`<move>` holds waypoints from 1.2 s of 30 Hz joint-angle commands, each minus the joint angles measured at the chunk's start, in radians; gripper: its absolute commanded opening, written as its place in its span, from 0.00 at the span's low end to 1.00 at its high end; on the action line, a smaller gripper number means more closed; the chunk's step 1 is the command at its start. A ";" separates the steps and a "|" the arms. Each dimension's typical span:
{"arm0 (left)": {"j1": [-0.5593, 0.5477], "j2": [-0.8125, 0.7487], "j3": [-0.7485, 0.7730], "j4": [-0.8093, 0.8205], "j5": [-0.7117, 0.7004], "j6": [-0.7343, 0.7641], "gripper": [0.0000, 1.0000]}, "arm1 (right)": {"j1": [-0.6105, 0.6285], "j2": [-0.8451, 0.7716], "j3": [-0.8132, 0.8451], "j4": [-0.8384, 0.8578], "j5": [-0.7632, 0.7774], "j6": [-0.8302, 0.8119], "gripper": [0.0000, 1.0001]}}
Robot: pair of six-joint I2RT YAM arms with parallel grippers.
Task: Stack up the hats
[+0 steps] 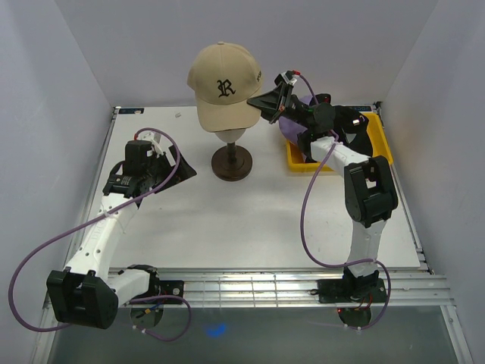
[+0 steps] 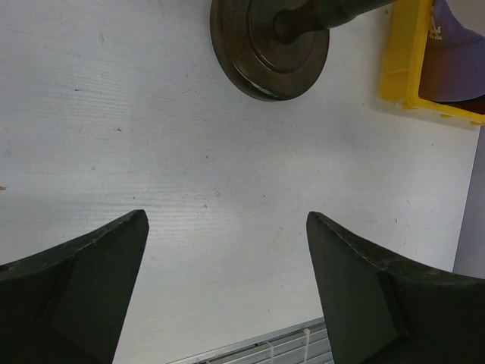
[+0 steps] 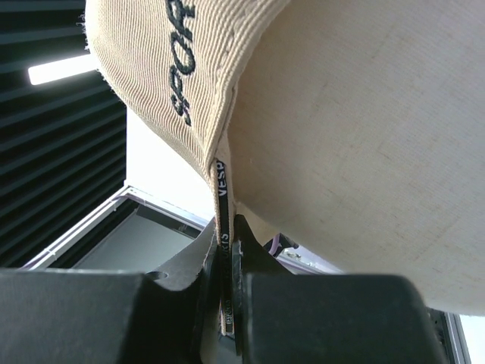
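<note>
field notes, standing at the near edge of the worktop point(image 1: 250, 220).

step in hand: by my reading, seating the first hat. a beige cap point(image 1: 222, 83) with a black letter r on its front sits over the mannequin head point(image 1: 232, 136), which stands on a dark round stand point(image 1: 232, 163) toward the far middle. brim points near and right.

right pincer point(image 1: 279, 97) has reached in from the right, at the cap's right side. the wrist view shows it pressed together on the cap's lower edge, a printed band caught between the jaws point(image 3: 227, 254). the crown rises up and away from the pincer, and the brim's beige curve lies just beside the grip.

left pincer point(image 1: 173, 163) hovers low at left, well apart from the stand, spread wide with nothing between the fingers point(image 2: 227, 258).

the other hats lie in a yellow bin point(image 1: 299, 163) at far right. a lavender cap point(image 2: 455, 53) shows there; dark caps show too, partly hidden behind the right arm.

next move, as i judge it: if the cap sits square, the right pincer should let go of the edge and back off to the right without dragging the fabric. then it should go to the bin for the next cap. risk: a snagged band could twist the cap or rock the stand.
</note>
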 commanded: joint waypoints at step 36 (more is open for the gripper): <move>0.001 -0.012 -0.018 0.018 -0.012 0.020 0.96 | -0.012 -0.175 -0.304 0.078 0.015 -0.003 0.32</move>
